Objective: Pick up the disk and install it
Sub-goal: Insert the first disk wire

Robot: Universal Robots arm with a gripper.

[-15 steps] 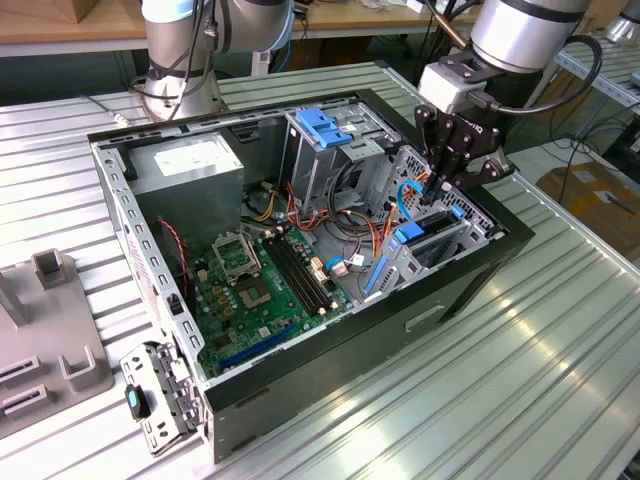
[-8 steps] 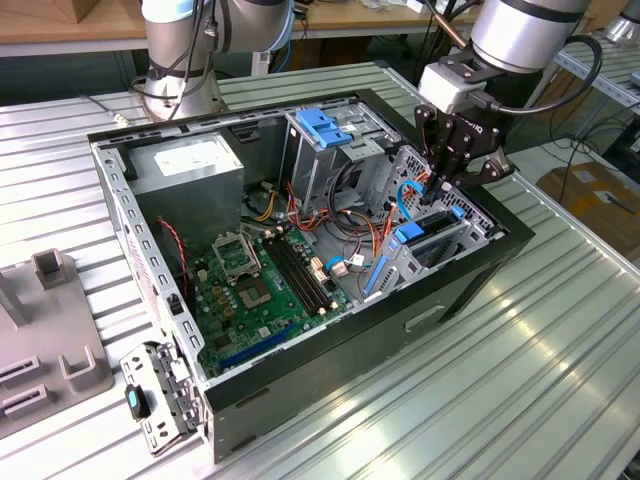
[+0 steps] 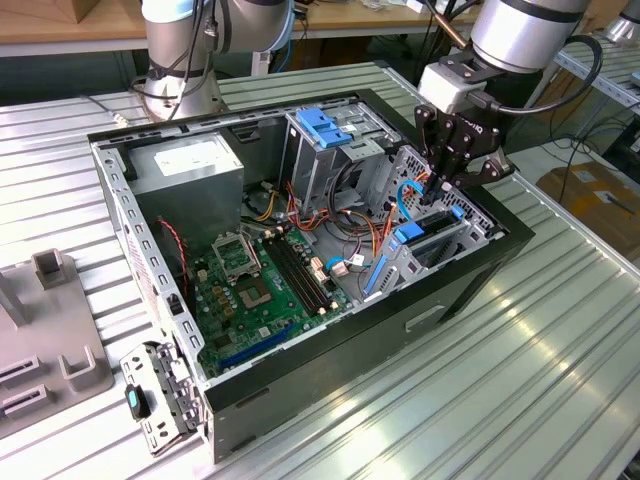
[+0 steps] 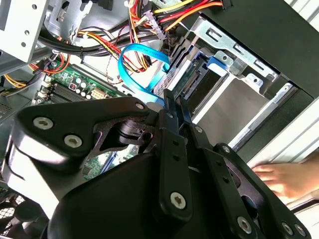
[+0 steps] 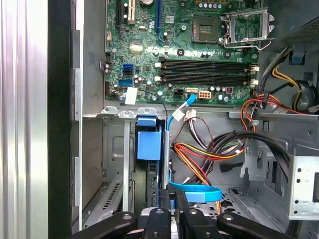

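The disk (image 3: 430,232) stands on edge in the drive bay (image 3: 478,222) at the open computer case's side nearest the exterior view's right. Its blue carrier (image 5: 149,144) and connector edge (image 4: 193,83) show in the two wrist views. My gripper (image 3: 447,188) hangs just beside the bay. Its black fingers (image 4: 170,107) are drawn together, and the tips sit at the blue cable's end. I cannot tell whether they pinch the cable or only touch it. The gripper (image 5: 174,201) also shows in the first wrist view.
A blue data cable (image 4: 133,56) loops beside the fingertips among red, yellow and black wires. The motherboard (image 3: 260,290), a grey power supply (image 3: 190,165) and a metal cage with blue clips (image 3: 325,125) fill the case. A person's hand (image 4: 284,179) rests outside the case. A grey fixture (image 3: 40,330) stands at the left.
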